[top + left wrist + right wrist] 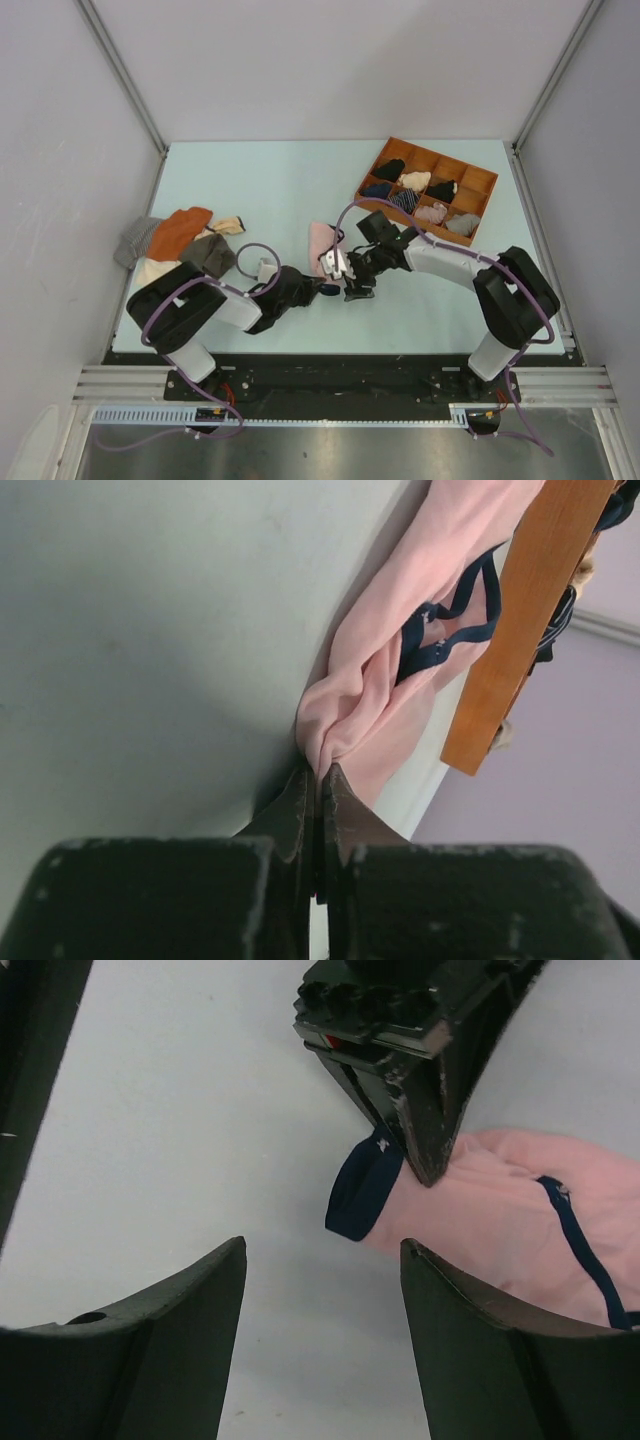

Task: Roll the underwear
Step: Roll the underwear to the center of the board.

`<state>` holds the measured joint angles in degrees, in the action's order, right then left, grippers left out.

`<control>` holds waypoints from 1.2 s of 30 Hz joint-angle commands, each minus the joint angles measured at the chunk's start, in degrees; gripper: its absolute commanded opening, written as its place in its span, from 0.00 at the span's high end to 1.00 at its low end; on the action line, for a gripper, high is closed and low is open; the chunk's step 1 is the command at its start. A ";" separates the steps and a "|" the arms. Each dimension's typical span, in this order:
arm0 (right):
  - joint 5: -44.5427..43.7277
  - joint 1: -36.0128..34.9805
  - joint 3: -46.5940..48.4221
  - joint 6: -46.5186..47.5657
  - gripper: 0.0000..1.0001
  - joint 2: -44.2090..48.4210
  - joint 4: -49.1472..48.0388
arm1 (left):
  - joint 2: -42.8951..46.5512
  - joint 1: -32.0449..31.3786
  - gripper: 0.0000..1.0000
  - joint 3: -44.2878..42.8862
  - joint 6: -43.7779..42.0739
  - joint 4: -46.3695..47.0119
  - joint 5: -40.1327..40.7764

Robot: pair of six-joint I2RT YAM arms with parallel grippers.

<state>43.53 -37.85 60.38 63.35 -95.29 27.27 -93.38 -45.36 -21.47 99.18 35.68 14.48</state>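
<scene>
Well off to the left of the left gripper (318, 776), a heap of cloths (176, 243) lies on the table (260, 180). That gripper is clenched on a bunched corner of the pink underwear (400, 675), the rest of which lies on the table just beyond its fingertips. Just to its right, the right gripper (322, 1250) stands released and holds nothing, with the garment's navy edging (362, 1188) just ahead of it and a wooden divided tray (372, 167) well beyond to its right.
</scene>
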 commanded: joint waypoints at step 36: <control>-15.15 -6.72 -7.56 12.58 0.88 -6.67 -12.69 | 13.55 -1.48 0.29 16.45 -0.11 14.95 2.22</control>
<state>27.40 -45.67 53.43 75.11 -101.23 6.33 -86.80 -46.83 -10.24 103.63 47.97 15.81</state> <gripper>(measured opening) 0.152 0.679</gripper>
